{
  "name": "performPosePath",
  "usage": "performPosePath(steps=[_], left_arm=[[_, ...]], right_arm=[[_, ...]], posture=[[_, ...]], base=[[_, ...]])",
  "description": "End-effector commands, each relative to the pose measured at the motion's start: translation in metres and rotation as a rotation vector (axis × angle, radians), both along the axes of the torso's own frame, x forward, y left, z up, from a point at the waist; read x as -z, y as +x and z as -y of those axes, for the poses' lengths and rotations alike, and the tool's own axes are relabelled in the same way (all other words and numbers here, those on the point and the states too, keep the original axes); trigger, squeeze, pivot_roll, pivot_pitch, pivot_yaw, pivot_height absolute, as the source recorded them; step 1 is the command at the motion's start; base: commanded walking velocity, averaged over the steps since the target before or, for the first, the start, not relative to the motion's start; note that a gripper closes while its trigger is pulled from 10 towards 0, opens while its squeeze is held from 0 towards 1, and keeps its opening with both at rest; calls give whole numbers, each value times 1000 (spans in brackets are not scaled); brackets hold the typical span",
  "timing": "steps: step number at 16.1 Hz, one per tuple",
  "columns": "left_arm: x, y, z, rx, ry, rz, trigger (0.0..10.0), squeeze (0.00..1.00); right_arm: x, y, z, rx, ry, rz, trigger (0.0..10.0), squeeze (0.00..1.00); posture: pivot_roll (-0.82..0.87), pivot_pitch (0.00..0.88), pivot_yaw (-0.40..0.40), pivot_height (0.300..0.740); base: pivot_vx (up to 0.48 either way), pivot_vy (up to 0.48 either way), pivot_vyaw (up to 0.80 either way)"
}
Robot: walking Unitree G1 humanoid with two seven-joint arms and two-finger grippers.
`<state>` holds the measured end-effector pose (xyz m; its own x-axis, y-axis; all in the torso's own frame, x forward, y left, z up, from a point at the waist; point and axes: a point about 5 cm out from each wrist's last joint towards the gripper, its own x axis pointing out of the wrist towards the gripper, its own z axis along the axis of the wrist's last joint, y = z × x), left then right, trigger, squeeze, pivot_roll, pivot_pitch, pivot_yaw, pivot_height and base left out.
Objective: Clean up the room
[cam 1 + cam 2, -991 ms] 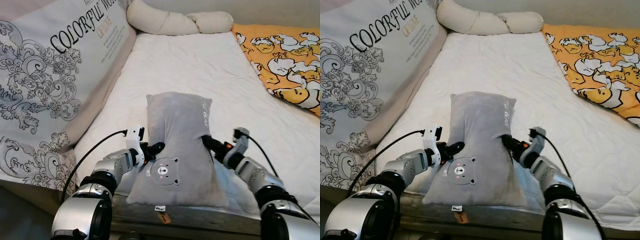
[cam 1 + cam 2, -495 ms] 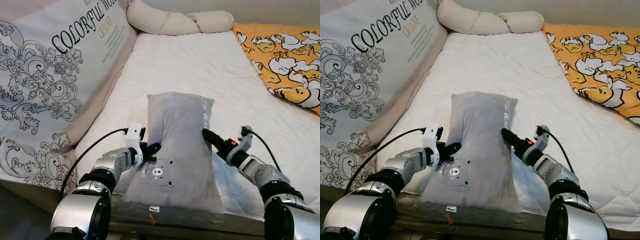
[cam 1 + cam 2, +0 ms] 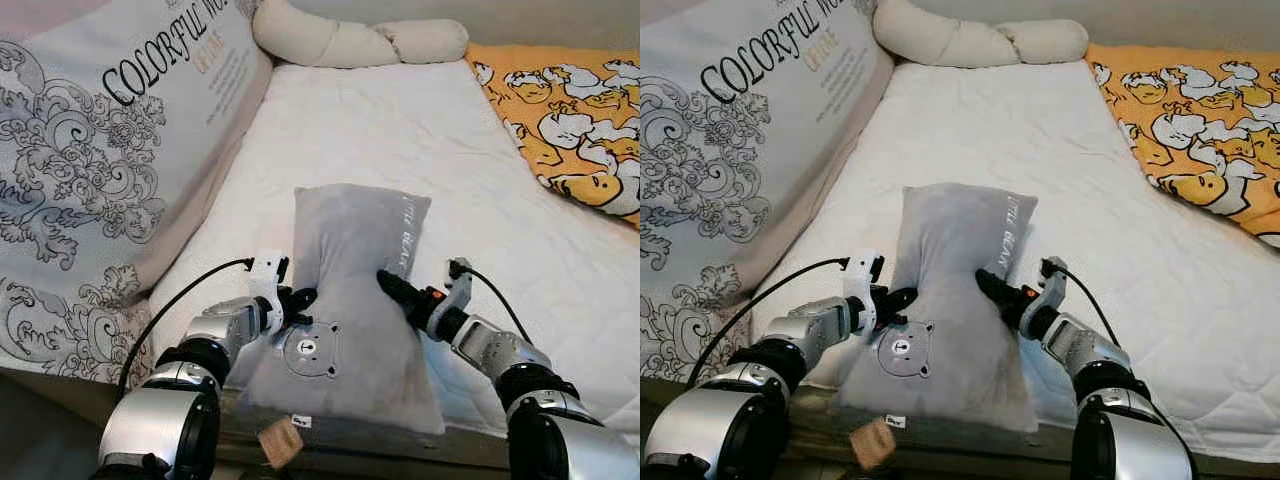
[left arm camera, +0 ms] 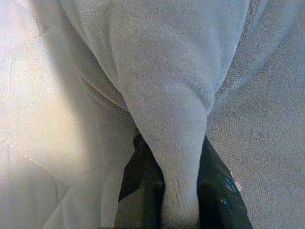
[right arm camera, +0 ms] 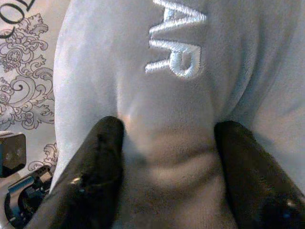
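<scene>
A grey plush pillow (image 3: 350,245) with a bear face and white stitched letters lies lengthwise at the near edge of the white mattress (image 3: 400,130). My left gripper (image 3: 303,297) is at the pillow's left side, shut on a narrow fold of its plush (image 4: 178,143). Its black fingers (image 4: 143,176) pinch that fold from both sides. My right gripper (image 3: 385,283) presses into the pillow's right side just below the lettering. There the fingers (image 5: 100,157) squeeze a thick bulge of grey fabric (image 5: 167,133) between them.
A large cushion (image 3: 110,150) printed with grey scrolls and "COLORFUL" leans along the left. A cream knotted bolster (image 3: 350,42) lies at the bed's head. An orange duck-print blanket (image 3: 570,120) covers the right side. A brown tag (image 3: 280,437) dangles from the pillow over the bed's front edge.
My right gripper has moved left from beside the pillow and closed into its right side. The pillow is pinched narrower in the middle, and its tag has swung out. The left gripper keeps its hold.
</scene>
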<state>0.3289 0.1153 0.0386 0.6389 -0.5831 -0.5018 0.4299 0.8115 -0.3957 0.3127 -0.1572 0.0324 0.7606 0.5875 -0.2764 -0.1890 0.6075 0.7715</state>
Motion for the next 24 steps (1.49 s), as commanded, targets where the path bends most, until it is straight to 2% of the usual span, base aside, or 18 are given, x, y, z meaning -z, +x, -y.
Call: performPosePath(steps=[1, 3, 11, 13, 15, 19, 20, 22, 23, 24], left_arm=[[7, -5, 0, 4, 22, -42, 0, 0], [6, -4, -2, -3, 21, -40, 0, 0], [2, -1, 2, 11, 22, 9, 0, 0], [-10, 7, 3, 22, 4, 65, 0, 0], [-24, 15, -2, 40, 31, 159, 0, 0], [-56, 28, -12, -30, -26, 310, 0, 0], [-60, 28, -12, -35, -29, 330, 0, 0], [-82, 25, -10, -64, -31, 459, 0, 0], [-85, 22, -8, -60, -7, 499, 0, 0], [-88, 16, -7, -80, 11, 535, 0, 0]], right_arm=[[9, -6, -11, -31, -10, -51, 0, 0], [5, -2, -15, -30, -15, -15, 0, 0], [5, 0, -23, -25, -16, -19, 0, 0], [-3, 7, -25, -13, -64, 22, 0, 0], [-14, 16, -30, 28, -44, 55, 0, 0], [-42, 33, -41, 74, -72, 216, 0, 0], [-46, 36, -41, 98, -79, 244, 0, 0], [-68, 40, -46, 141, -2, 342, 0, 0], [-70, 39, -44, 168, -51, 376, 0, 0], [-75, 38, -35, 264, -94, 414, 0, 0]], posture=[[74, 0, 71, 740], [77, 0, 68, 740], [75, 0, 57, 740], [87, 0, 48, 740], [137, 0, 15, 740], [149, 0, 6, 740], [152, 0, 5, 740], [172, 0, -12, 740], [162, 0, -5, 740], [150, 0, 1, 740]], base=[[0, 0, 0], [0, 0, 0], [0, 0, 0], [0, 0, 0], [0, 0, 0], [0, 0, 0], [0, 0, 0], [0, 0, 0], [0, 0, 0], [0, 0, 0]])
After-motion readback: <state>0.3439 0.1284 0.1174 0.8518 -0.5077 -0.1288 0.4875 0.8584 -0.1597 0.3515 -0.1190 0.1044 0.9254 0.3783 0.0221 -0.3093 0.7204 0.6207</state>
